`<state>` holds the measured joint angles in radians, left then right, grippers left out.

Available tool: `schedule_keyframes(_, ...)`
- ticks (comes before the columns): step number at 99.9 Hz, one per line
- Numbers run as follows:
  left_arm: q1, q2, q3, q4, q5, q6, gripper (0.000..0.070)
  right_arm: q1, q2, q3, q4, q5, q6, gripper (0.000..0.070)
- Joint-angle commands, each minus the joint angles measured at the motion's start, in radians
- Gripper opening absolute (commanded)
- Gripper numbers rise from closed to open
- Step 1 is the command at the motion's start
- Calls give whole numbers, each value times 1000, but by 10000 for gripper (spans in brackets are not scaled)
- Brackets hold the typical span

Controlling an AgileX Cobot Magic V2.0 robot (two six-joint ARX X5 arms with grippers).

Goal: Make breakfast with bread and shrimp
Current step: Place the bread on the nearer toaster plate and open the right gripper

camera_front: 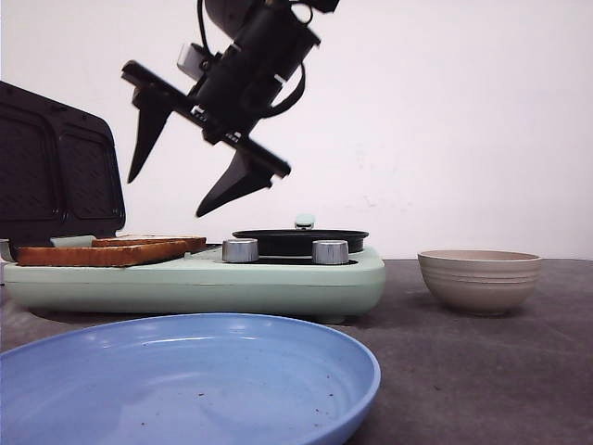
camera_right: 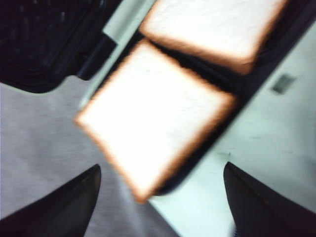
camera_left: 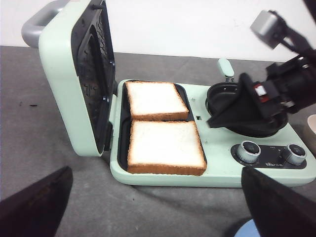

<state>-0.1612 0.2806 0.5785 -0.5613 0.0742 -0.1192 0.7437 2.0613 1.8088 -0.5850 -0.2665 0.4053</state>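
- Bread [camera_left: 165, 147]: two slices are seated side by side in the open sandwich maker [camera_left: 207, 170], edges touching, flat in the dark tray. Loading is judged done.
- Shrimp: none seen in any view. Whether any lie in the beige bowl [camera_front: 479, 279] near the bench's right edge cannot be told, since its inside is hidden. This part is judged still open.
- Blue plate [camera_front: 185, 380] at the front edge of the bench is seen bare apart from a few dark specks. Plating is judged not started.
- Round black pan [camera_front: 300, 241] on the maker's right half: no food is visible on it from the front.
- Right end effector [camera_front: 190, 167]: held in the air above the bread side, fingers spread wide, nothing gripped. The near slice is framed between its fingers in the right wrist view.
- Left end effector [camera_left: 158, 210]: fingers wide apart, nothing between them, kept toward the front edge facing the maker.
- Materials: bread has a white, soft-looking crumb and golden-brown crust, thick-cut and square. The maker is pale green smooth plastic with a ribbed dark lid [camera_left: 91, 74] standing upright, a grey handle and two metal knobs [camera_front: 240, 250].
- Bench [camera_front: 482, 371]: dark grey, matte. The bowl looks ceramic, with faint ridges.
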Motion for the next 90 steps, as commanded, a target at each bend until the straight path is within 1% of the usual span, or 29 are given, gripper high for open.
schedule_keyframes(1, -1, 0, 2, 6, -4, 2, 665, 3, -30, 27, -24, 47, -93, 497)
schedule_keyframes(8, -1, 0, 2, 6, -4, 2, 665, -3, -66, 27, -51, 91, -148, 495)
schedule_keyframes(18, -1, 0, 2, 6, -4, 2, 665, -17, -116, 27, -68, 91, -223, 471)
schedule_keyframes(24, -1, 0, 2, 6, -4, 2, 665, -28, -149, 27, -84, 91, -248, 469)
schedule_keyframes(63, -1, 0, 2, 6, -4, 2, 665, -108, -339, 22, -130, 96, -297, 469)
schedule_keyframes(72, -1, 0, 2, 6, -4, 2, 665, -119, -383, 20, -151, 116, -318, 469)
schedule_keyframes(90, -1, 0, 2, 7, -4, 2, 665, -143, -473, -43, -164, 117, -335, 469)
